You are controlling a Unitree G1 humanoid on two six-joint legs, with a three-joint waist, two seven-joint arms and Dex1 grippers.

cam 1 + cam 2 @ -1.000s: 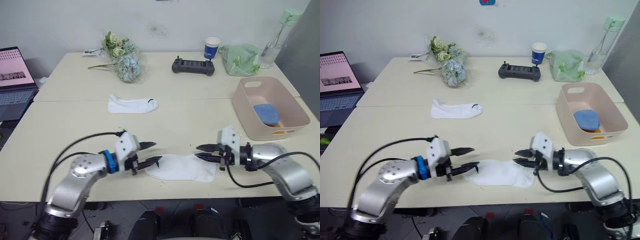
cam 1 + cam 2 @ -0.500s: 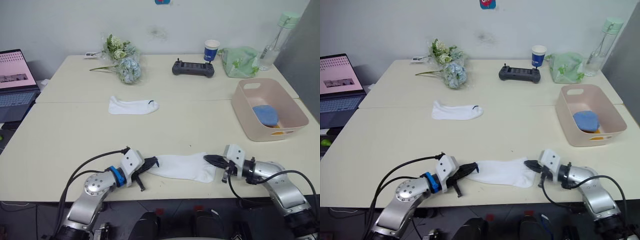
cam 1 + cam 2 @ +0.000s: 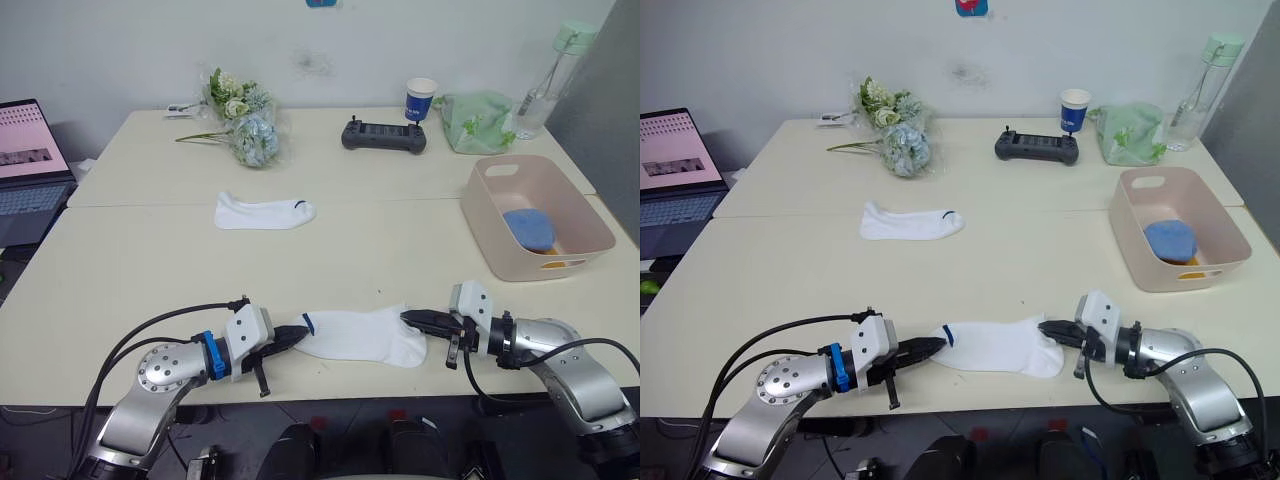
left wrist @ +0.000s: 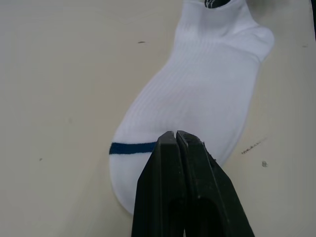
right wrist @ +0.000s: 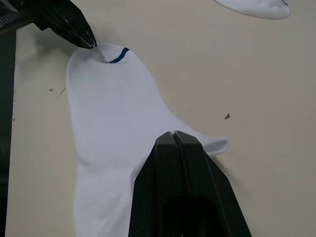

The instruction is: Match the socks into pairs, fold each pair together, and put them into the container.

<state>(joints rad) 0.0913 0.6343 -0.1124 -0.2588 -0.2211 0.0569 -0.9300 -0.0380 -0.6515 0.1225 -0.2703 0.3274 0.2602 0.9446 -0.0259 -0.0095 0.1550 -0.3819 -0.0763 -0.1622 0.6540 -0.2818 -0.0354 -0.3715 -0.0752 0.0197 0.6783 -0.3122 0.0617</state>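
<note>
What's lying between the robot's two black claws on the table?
A white sock stretches between them; the left gripper pinches its toe end, the right gripper its other end. Both head views show it.

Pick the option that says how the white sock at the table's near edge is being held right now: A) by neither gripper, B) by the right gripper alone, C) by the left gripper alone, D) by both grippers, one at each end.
D: the left gripper is shut on the near white sock at its end with the blue stripe, and the right gripper is shut on its other end.
</note>
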